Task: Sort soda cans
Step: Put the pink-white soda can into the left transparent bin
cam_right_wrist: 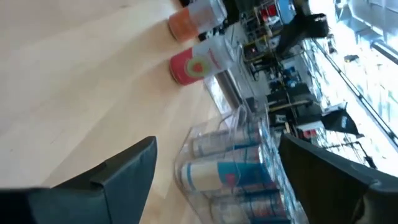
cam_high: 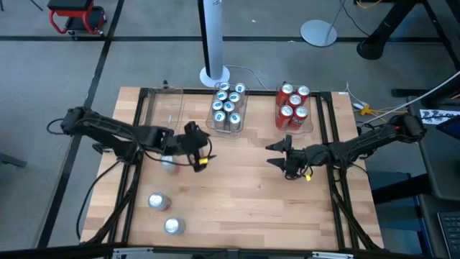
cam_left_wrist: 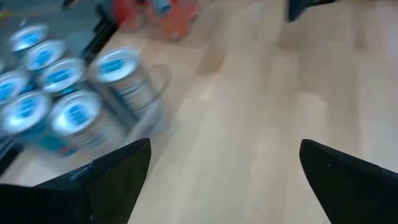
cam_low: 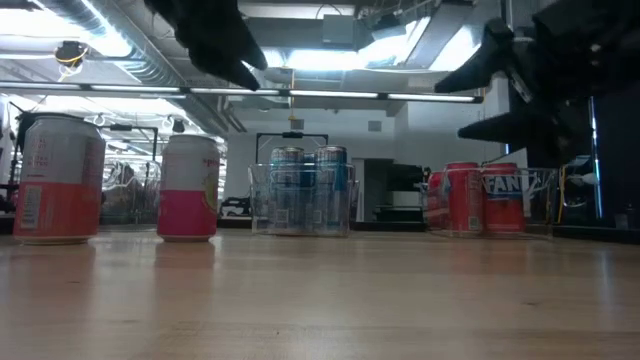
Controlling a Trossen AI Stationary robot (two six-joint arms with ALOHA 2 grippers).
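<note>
Three loose soda cans stand upright on the wooden table: one and another near the front left, and a third just beneath my left arm. Several blue-and-white cans fill a clear bin at the back. Several red cans fill the bin to its right. My left gripper hangs open above the table, left of centre, its fingers empty. My right gripper is open too, right of centre and clear of the table, facing the blue cans' bin.
An empty clear bin stands at the back left. A black frame runs along the table's sides. Bare wood lies between the two grippers and toward the near edge. A white pole's base stands behind the table.
</note>
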